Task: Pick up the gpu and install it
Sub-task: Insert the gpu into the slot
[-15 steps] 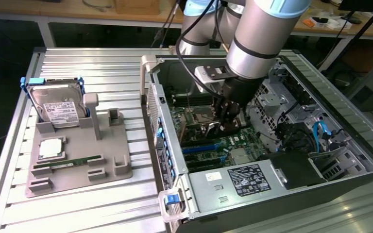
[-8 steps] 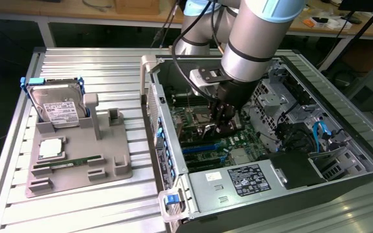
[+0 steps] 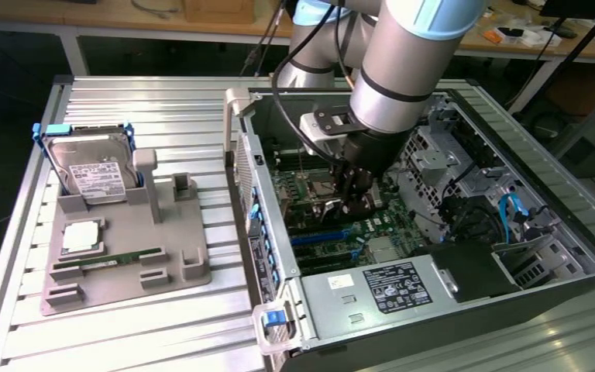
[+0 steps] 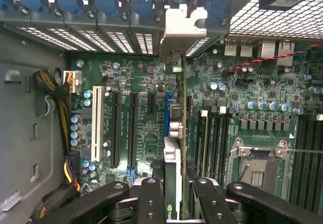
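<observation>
From the exterior view, my claw (image 3: pixel 352 203) hangs deep inside the open case (image 3: pixel 576 256), fingers pointing down at the board on its floor, about midway between the case's rear wall and the power supply (image 3: pixel 380 285) at its near end. Outside the case, off its exterior-view left wall, a grey tray (image 3: pixel 189 267) carries a hard drive (image 3: pixel 91 172) standing upright, a square chip (image 3: pixel 80 236) and a green memory stick (image 3: pixel 111 260) lying flat. From the wrist view, my fingers (image 4: pixel 151 199) are clamped on the gpu (image 4: pixel 172 163), one pad on each face, so I see the card edge-on. It stands upright inside the case, in line with the blue slot (image 4: pixel 166 110), and its silver bracket (image 4: pixel 184 24) reaches the case's rear wall among the slot covers. Whether its edge is fully down in the slot, I cannot tell. The empty processor socket (image 4: pixel 257 171) lies further into the case, beside the card.
</observation>
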You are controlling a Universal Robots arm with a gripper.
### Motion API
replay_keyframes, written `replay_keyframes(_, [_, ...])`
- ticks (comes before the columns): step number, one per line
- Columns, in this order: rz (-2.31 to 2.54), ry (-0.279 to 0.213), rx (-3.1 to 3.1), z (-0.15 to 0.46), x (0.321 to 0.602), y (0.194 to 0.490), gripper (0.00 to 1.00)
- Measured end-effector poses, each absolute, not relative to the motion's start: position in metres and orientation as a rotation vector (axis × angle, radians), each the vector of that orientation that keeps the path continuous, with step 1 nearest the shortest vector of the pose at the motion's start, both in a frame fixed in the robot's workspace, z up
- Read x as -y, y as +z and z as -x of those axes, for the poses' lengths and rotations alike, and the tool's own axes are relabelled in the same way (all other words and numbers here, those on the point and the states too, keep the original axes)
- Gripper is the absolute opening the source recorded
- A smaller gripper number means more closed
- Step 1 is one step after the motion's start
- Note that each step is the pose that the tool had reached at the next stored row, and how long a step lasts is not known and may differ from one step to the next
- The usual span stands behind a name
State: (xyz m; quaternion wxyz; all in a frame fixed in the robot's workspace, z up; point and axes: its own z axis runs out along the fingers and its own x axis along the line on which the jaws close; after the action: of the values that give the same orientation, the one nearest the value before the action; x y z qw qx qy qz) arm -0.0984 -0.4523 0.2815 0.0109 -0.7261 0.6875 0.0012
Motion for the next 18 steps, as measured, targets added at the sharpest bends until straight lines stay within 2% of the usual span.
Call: replay_keyframes(18, [2.262,0.002,-2.142,0.1027,0.4549,0.2796,0.27])
